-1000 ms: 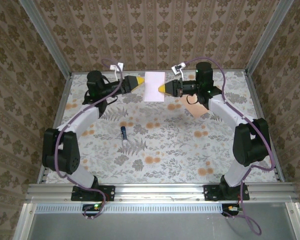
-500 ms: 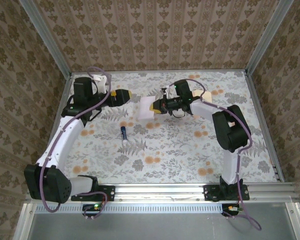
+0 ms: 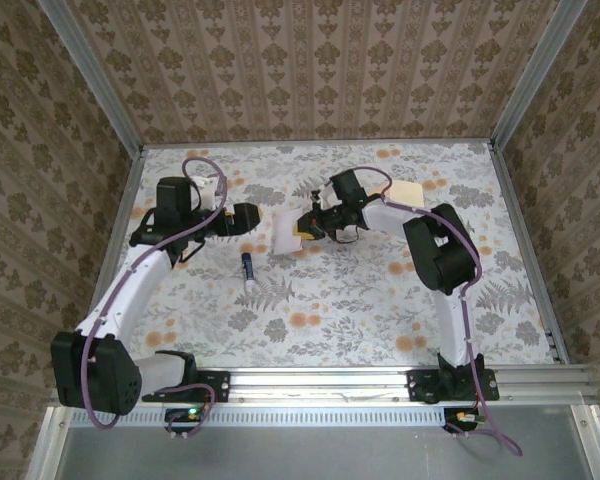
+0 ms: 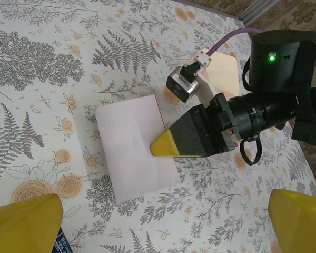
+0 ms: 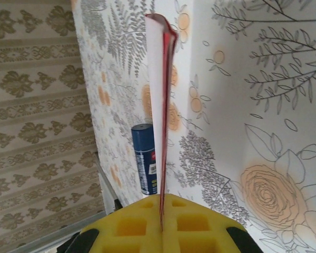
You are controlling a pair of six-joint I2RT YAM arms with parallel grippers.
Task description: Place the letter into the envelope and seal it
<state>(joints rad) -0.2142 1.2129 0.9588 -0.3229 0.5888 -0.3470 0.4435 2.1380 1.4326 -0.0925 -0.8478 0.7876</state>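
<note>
Left wrist view: right claw (image 4: pixel 160 145) tight on the letter (image 4: pixel 126 137), left claw (image 4: pixel 163 221) spread wide (envelope (image 4: pixel 221 71) beyond).

no legible text, number or brand found. the blue tube (image 5: pixel 146 158) carries a small white-and-red printed patch, too small and blurred to read. the letter (image 4: pixel 129 145) shows a blank pale face. the envelope (image 4: pixel 221 74) is plain peach paper.
</note>
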